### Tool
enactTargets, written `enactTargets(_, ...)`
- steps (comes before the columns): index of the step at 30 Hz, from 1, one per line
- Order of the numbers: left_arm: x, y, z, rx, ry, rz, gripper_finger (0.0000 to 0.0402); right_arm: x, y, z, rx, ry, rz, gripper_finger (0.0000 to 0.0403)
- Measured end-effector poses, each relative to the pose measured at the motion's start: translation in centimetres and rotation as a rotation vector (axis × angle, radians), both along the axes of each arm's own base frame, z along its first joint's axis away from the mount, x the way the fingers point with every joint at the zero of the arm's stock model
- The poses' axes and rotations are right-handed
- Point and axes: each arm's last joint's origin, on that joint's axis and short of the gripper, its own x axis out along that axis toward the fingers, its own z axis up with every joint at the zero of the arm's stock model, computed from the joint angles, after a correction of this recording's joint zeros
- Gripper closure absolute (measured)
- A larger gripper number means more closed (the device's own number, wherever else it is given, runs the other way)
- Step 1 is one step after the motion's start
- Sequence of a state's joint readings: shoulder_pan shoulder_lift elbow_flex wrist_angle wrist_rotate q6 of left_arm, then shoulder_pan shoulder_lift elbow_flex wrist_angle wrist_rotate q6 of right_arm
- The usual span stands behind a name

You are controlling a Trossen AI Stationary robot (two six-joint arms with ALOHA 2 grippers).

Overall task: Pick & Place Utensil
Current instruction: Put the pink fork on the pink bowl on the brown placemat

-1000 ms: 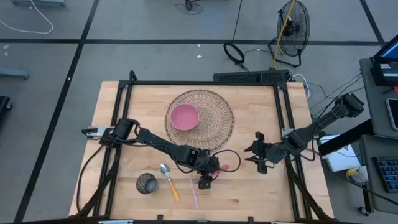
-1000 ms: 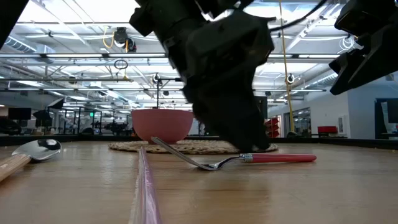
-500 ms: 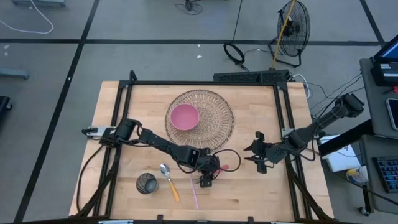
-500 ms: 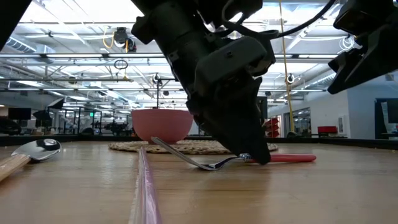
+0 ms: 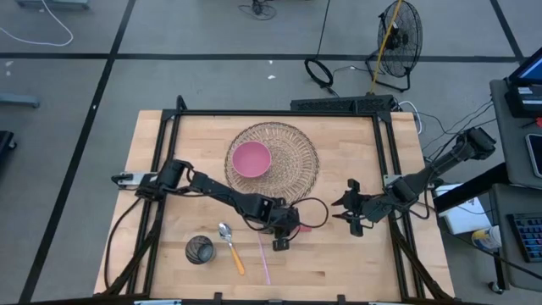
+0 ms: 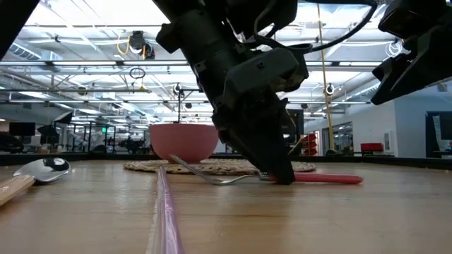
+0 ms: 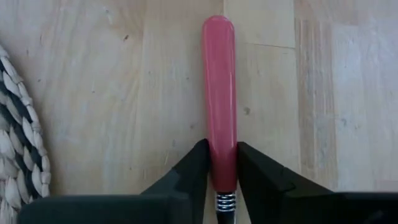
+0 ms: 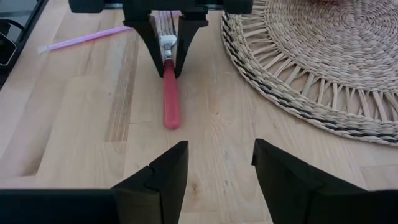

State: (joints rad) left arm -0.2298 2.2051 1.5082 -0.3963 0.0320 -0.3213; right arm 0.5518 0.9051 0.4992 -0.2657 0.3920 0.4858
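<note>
A fork with a red handle (image 7: 220,93) lies on the wooden table just in front of the woven mat (image 5: 292,161). Its tines (image 6: 185,166) point toward the table's left edge. My left gripper (image 7: 221,180) stands over it, pointing down and shut on the handle. The handle's free end (image 8: 171,118) points toward my right gripper (image 8: 214,168). That gripper hangs open above the table to the fork's right (image 5: 349,212) and holds nothing. My left gripper pinches the red handle between its two fingers (image 7: 196,168), right beside the metal collar (image 7: 225,202) where the handle meets the neck. The fingers come from above, pointing down, and lie across the fork. The fork still lies along the table.
A pink bowl (image 5: 251,159) sits on the woven mat. Near the front edge lie a wooden-handled spoon (image 5: 229,246), a pink straw (image 5: 264,258) and a dark round cup (image 5: 200,250). Bare wood stretches between the fork and the right gripper.
My left gripper has come down onto the fork and taken hold of its red handle. The fork has shifted slightly on the table, and its neck lies flatter than before.
</note>
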Motion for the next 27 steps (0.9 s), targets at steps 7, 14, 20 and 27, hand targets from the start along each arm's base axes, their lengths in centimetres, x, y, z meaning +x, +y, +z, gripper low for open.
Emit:
enactTargets(7, 0.0, 0.3, 0.0, -0.007, 0.003, -0.023, 0.034, 0.0, 0.0, 0.0, 0.0, 0.001, 0.0, 0.0232)
enactTargets(14, -0.2, 0.4, 0.8, 0.005, -0.009, -0.046, 0.0334, 0.0, 0.0, 0.0, 0.0, 0.001, 0.0, 0.0232)
enactTargets(20, -0.3, 0.4, 1.3, 0.019, -0.018, -0.053, 0.0346, 0.0, 0.0, 0.0, 0.004, -0.005, 0.0, 0.0232)
enactTargets(27, -0.2, 0.4, 1.3, 0.018, -0.026, -0.052, 0.0337, 0.0, 0.0, 0.0, 0.004, -0.005, 0.0, 0.0232)
